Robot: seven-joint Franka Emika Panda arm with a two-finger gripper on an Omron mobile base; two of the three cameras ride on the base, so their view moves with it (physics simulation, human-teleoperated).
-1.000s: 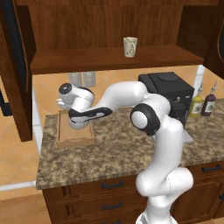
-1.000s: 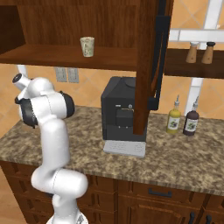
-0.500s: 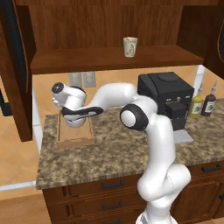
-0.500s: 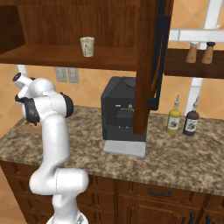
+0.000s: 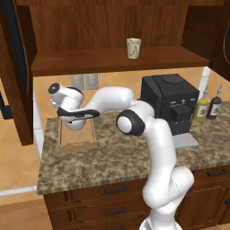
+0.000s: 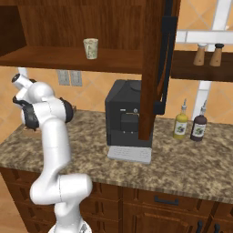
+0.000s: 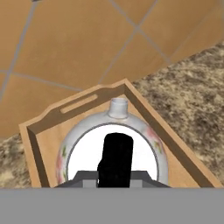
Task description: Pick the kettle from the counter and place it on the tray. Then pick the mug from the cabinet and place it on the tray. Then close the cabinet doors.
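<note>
The hand (image 5: 74, 117) is closed narrowly on the kettle's (image 7: 113, 146) handle, the kettle lowered inside the tray (image 7: 144, 110). Release is called for next; the mug (image 5: 133, 48) is then fetched.

No readable text, labels, brands or numbers on anything in view
</note>
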